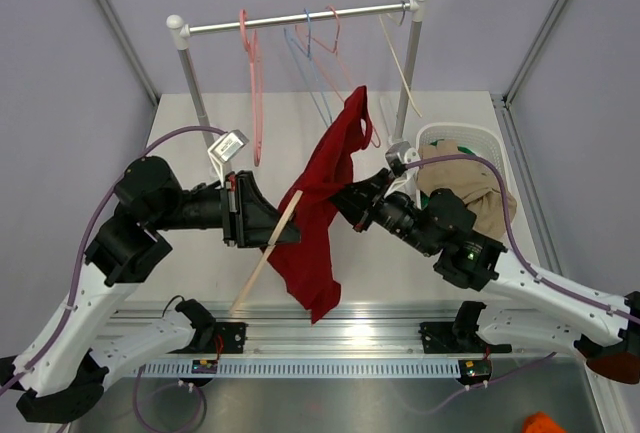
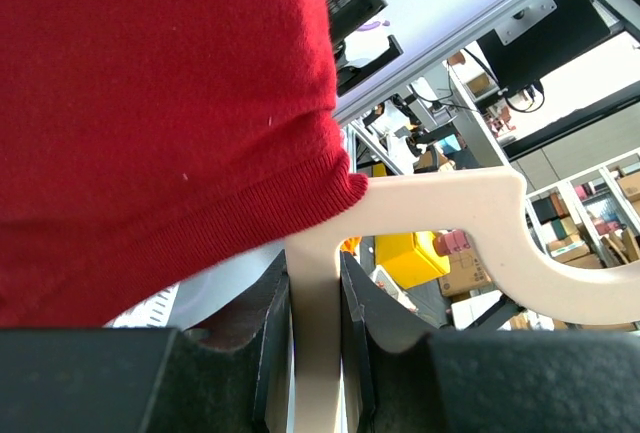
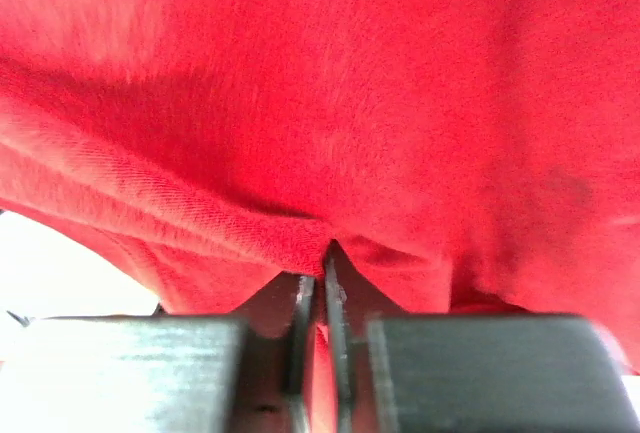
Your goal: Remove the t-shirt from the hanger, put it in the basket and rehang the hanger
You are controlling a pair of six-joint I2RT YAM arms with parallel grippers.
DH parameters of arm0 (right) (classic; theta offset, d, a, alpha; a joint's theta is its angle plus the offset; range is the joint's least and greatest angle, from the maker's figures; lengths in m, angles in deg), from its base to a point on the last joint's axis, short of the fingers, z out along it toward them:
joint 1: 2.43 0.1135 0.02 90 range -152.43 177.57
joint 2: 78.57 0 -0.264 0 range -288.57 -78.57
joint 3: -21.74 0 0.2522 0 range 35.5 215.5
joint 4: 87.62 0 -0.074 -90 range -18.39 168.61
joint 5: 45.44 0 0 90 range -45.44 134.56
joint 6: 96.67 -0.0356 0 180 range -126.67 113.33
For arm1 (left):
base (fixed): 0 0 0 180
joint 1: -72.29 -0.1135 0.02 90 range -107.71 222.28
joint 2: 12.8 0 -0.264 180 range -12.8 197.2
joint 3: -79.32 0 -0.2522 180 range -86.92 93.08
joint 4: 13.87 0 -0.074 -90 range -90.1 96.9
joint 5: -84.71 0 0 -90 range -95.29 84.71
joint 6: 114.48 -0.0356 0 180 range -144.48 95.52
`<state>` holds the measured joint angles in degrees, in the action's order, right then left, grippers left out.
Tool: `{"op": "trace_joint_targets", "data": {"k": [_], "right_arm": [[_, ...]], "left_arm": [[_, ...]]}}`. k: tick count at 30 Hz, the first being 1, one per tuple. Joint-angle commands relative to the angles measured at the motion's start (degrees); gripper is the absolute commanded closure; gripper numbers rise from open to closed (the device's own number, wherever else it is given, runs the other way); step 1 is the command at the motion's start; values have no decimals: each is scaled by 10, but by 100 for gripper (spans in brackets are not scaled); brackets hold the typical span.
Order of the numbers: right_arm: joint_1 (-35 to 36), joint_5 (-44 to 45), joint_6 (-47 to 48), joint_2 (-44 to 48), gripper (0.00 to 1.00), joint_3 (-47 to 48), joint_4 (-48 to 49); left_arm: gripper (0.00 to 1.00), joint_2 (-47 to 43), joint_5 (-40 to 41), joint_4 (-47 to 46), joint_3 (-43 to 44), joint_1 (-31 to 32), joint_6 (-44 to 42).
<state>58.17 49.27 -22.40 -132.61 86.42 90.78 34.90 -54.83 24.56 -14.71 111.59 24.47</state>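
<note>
Left gripper (image 2: 315, 298) clamped the hanger (image 2: 460, 203); right gripper (image 3: 318, 288) pinched the shirt (image 3: 380, 103); only the top view showed the rack (image 1: 300, 19).

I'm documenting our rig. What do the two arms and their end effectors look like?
The left arm and right arm have white lower links, black joint housings, a purple cable looping along each. The right carries a green light. The left end effector and right end effector have flat dark-grey fingers.

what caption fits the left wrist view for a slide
Left fingers clamp the cream hanger, red t-shirt draped over one end.
</note>
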Motion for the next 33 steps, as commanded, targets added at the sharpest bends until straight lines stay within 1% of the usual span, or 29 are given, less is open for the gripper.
{"op": "trace_joint_targets", "data": {"k": [1,2,3,4,6,7,8,10,12,13,16,17,18,20,22,23,25,27,28,30,31,32,33], "right_arm": [[-4,70,7,35,96,17,-9],[-4,85,10,41,100,25,-25],[-3,105,23,49,100,30,-34],[-4,150,31,53,100,37,-42],[-4,205,66,57,100,56,-47],[-4,258,84,56,100,62,-42],[-4,286,107,54,100,74,-32],[-4,364,185,41,100,88,7],[-7,394,240,32,100,112,38],[-8,401,252,33,100,119,43],[-18,431,307,31,100,158,72],[-21,435,316,29,100,168,72],[-25,435,328,31,100,175,70],[-29,439,339,35,100,197,66],[-30,449,359,39,100,211,68],[-31,445,365,41,100,224,71],[-33,425,367,44,100,254,72],[-38,419,390,25,100,288,78],[-40,417,403,15,100,325,85],[-53,414,458,-25,100,367,104],[-59,413,477,-40,100,411,114],[-67,411,495,-56,100,433,117],[-93,403,517,-83,100,455,117]], "left_arm": [[100,-16,-28,-13,-4,-1,-24],[100,-19,-27,-1,-7,-1,-29],[100,-21,-24,6,-11,-1,-32],[100,-23,-24,12,-17,-1,-43],[100,-28,-24,41,-19,-1,-60],[100,-30,-20,55,-18,-1,-79],[100,-32,-21,77,-17,-1,-87],[100,-43,-34,95,-21,-1,-111],[100,-56,-37,140,-22,-1,-138],[100,-59,-38,157,-22,-1,-169],[100,-73,-53,220,-23,-1,-226],[100,-76,-71,242,-26,-1,-238],[100,-80,-73,253,-27,0,-262],[100,-103,-79,260,-33,9,-278],[100,-121,-122,261,-41,12,-308],[100,-144,-132,261,-41,15,-317],[100,-161,-139,261,-32,23,-332],[100,-173,-123,261,-17,23,-334],[100,-173,-113,262,-4,23,-334],[100,-169,-62,262,4,23,-329],[100,-166,-41,261,6,23,-327],[100,-162,-22,261,4,23,-325],[100,-157,8,260,0,23,-324]]}}
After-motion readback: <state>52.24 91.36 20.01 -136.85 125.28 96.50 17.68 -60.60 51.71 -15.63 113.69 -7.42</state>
